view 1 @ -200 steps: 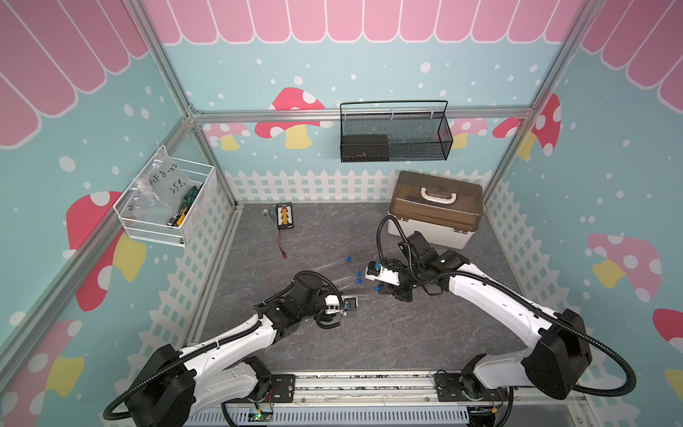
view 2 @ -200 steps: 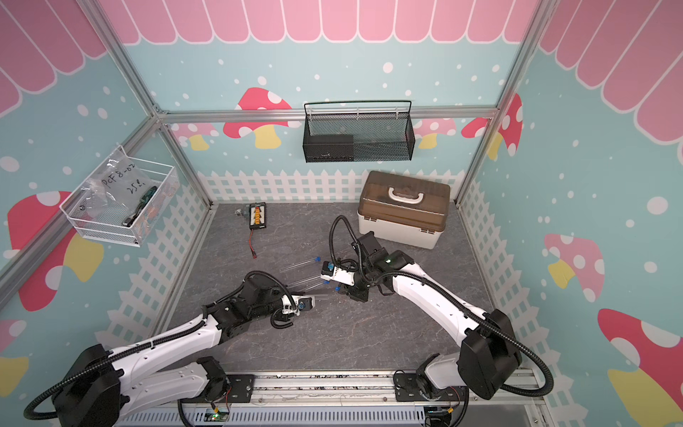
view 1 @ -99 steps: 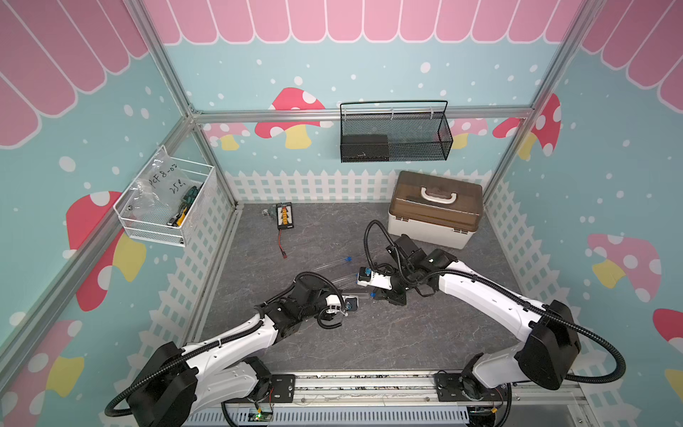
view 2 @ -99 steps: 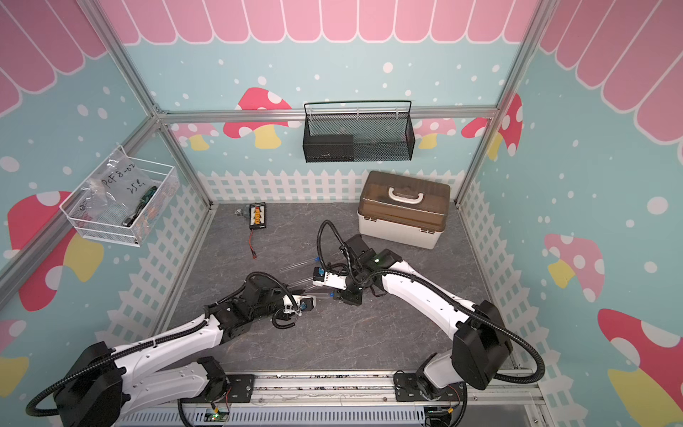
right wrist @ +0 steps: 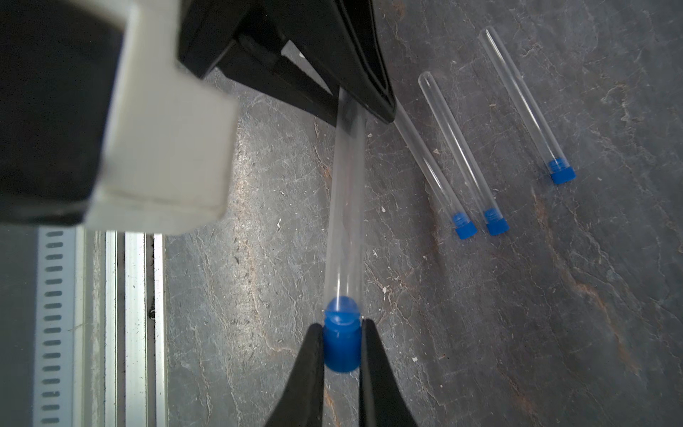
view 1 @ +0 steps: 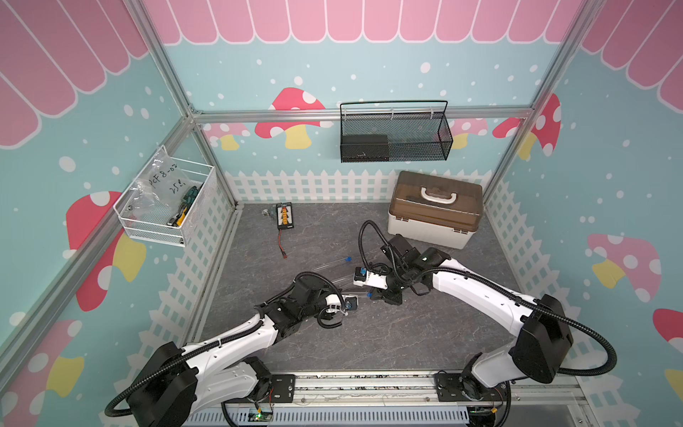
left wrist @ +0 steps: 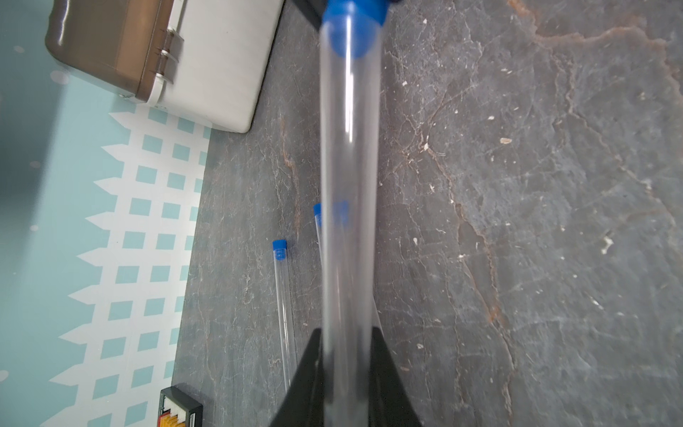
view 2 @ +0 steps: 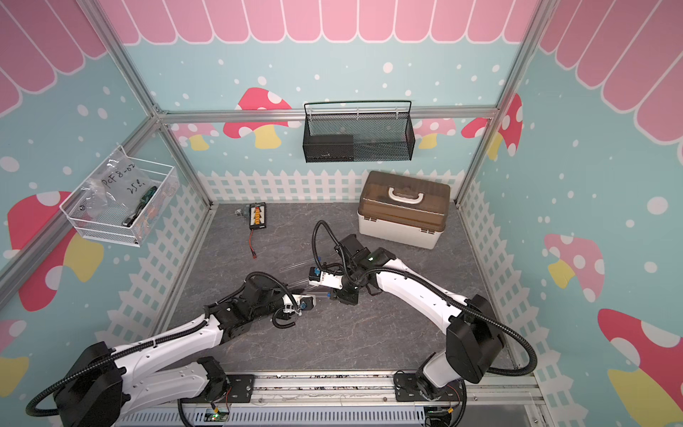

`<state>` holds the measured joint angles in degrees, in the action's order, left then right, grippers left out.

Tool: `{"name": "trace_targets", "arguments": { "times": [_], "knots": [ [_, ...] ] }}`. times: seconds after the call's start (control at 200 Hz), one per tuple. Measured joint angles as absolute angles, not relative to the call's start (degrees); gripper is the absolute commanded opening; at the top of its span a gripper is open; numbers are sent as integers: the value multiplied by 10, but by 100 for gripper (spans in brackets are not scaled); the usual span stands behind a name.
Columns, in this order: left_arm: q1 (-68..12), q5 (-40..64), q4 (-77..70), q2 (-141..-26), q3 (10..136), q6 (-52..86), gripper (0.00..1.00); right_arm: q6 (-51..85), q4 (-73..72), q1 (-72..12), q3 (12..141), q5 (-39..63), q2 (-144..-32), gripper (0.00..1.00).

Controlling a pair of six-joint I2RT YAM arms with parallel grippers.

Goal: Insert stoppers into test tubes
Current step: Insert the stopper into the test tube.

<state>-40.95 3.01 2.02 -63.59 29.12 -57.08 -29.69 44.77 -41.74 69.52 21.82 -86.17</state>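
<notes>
My left gripper (left wrist: 347,332) is shut on the rounded end of a clear test tube (left wrist: 349,185), held level above the table. The tube's open end points at my right gripper (right wrist: 342,332), which is shut on a blue stopper (right wrist: 342,344). The stopper's narrow tip sits inside the tube's mouth. In both top views the two grippers meet mid-table, the left gripper (view 1: 351,295) facing the right gripper (view 1: 371,295). Three more test tubes (right wrist: 462,155) lie side by side on the grey table, each with a blue stopper (right wrist: 497,225) in its end.
A brown-lidded white toolbox (view 1: 434,209) stands at the back right. A small black charger board (view 1: 285,215) with a red-tipped wire lies at the back left. A black mesh basket (view 1: 393,136) and a white wire basket (view 1: 166,207) hang on the walls. The metal rail (view 1: 362,384) runs along the front.
My right arm has moved left towards the left gripper, bringing the stopper up to the held tube's mouth. The left arm has barely moved.
</notes>
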Motion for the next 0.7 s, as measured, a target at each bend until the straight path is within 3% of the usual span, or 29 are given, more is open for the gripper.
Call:
{"name": "trace_targets", "arguments": {
  "times": [0.7],
  "knots": [
    [-463, -81, -19, -599, 254, -659, 0, -267, 553, -427, 800, 229, -953, 4]
  ]
}}
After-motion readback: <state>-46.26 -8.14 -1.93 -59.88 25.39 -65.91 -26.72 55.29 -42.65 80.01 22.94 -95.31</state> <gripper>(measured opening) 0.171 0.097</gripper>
